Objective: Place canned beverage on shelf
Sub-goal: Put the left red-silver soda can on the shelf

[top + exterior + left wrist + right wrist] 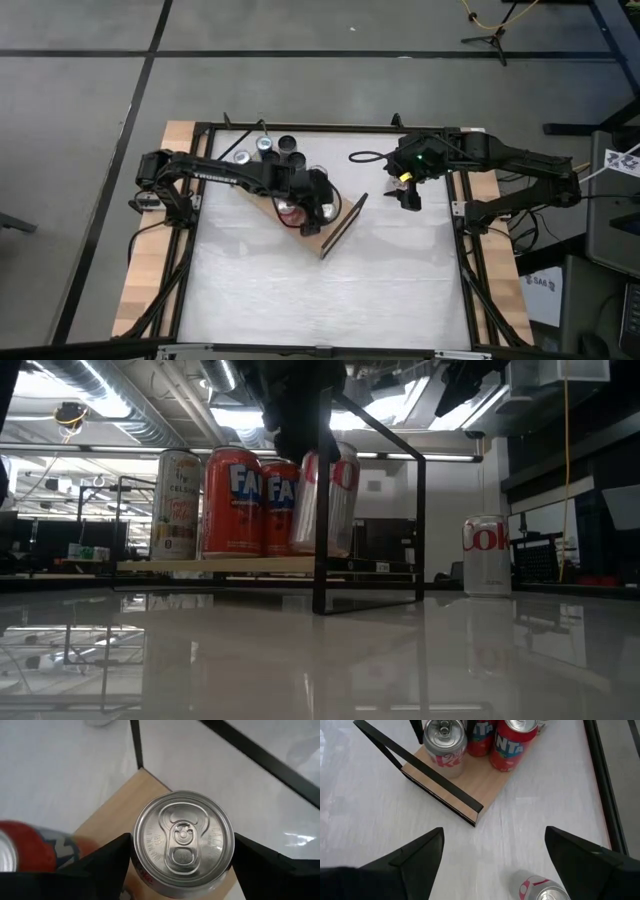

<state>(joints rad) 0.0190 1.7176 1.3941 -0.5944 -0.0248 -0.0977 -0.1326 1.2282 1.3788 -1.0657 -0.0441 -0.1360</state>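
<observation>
The shelf (230, 565) is a light wooden board on a thin black frame, standing mid-table; it also shows in the right wrist view (470, 790). On it stand a pale can (176, 505) and two orange cans (232, 500). My left gripper (308, 205) is shut on a silver can (182, 840) over the board's end, beside the orange cans. My right gripper (492, 845) is open and empty, above the table to the shelf's right, over another silver and red can (540, 890) that stands on its base. My left gripper pinches the silver can between its two fingers (112, 857), one on each side of the can's wall (142, 870) just below the top rim. The fingers come from above, pointing down. In the low view the can (325, 500) is tilted, its lower end at board level; whether it rests there I cannot tell.
Several more cans (270, 150) stand in a group near the table's far edge, behind my left arm. A black cable (365, 157) loops out from my right gripper, above the table. The shelf's black frame (420, 525) rises around the board.
</observation>
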